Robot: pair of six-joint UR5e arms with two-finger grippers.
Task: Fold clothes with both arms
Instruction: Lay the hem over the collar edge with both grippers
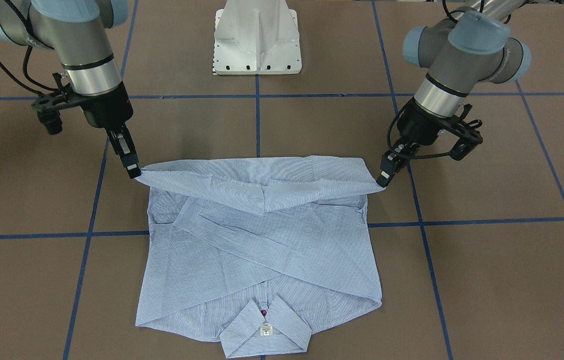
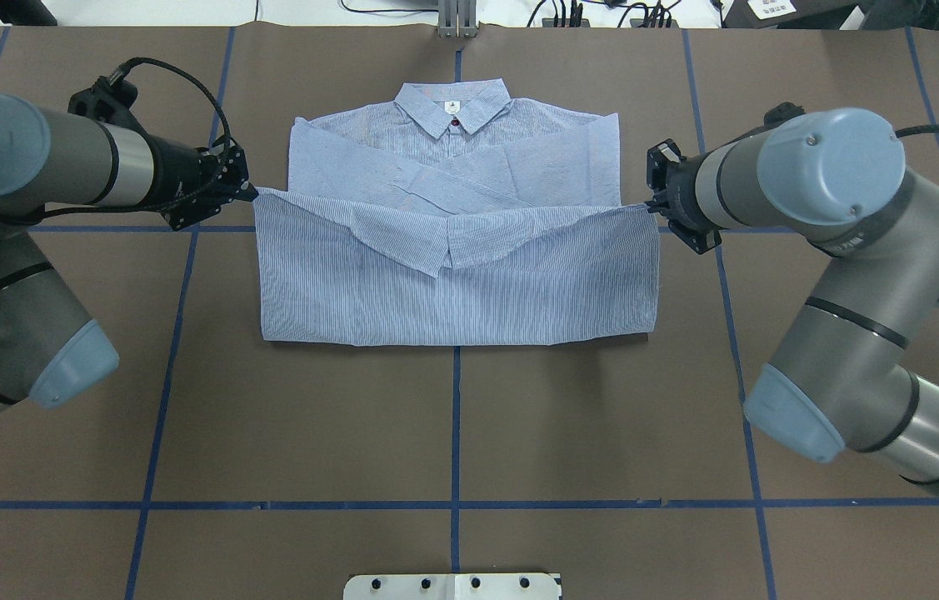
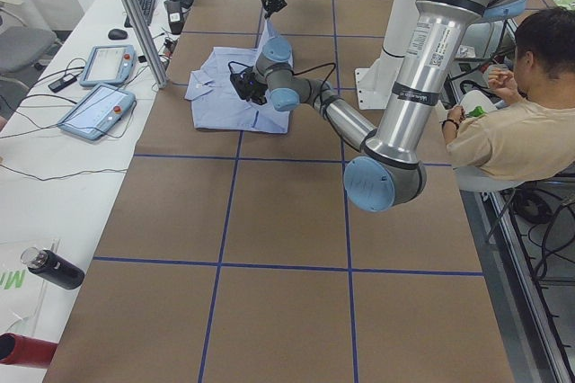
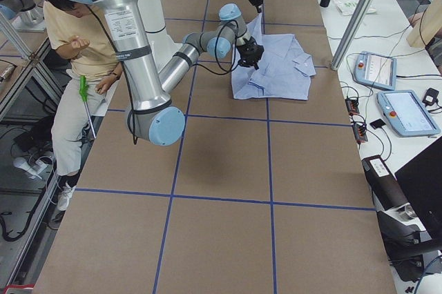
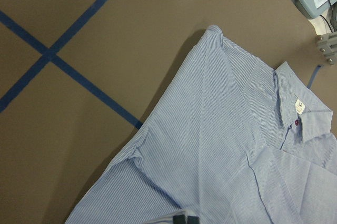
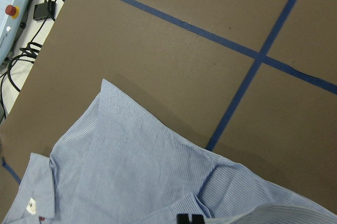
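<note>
The brown tabletop (image 2: 311, 433), crossed by blue tape lines (image 2: 186, 504), fills the overhead view. The left arm (image 2: 61, 167) enters at mid-left and the right arm (image 2: 836, 175) at mid-right. Between them, at upper centre, lies the striped shirt (image 2: 452, 283), with its collar (image 2: 427, 108) toward the top edge and its hem sagging in the middle. Each arm's jaws are pinched tight on one hem corner.

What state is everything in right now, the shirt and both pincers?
Light blue striped long-sleeved fabric shirt: sleeves crossed over its body, collar end lying flat, hem edge lifted and doubled toward the collar.
Black two-finger left pincer: shut on one hem corner.
Black two-finger right pincer: shut on the opposite hem corner.
</note>
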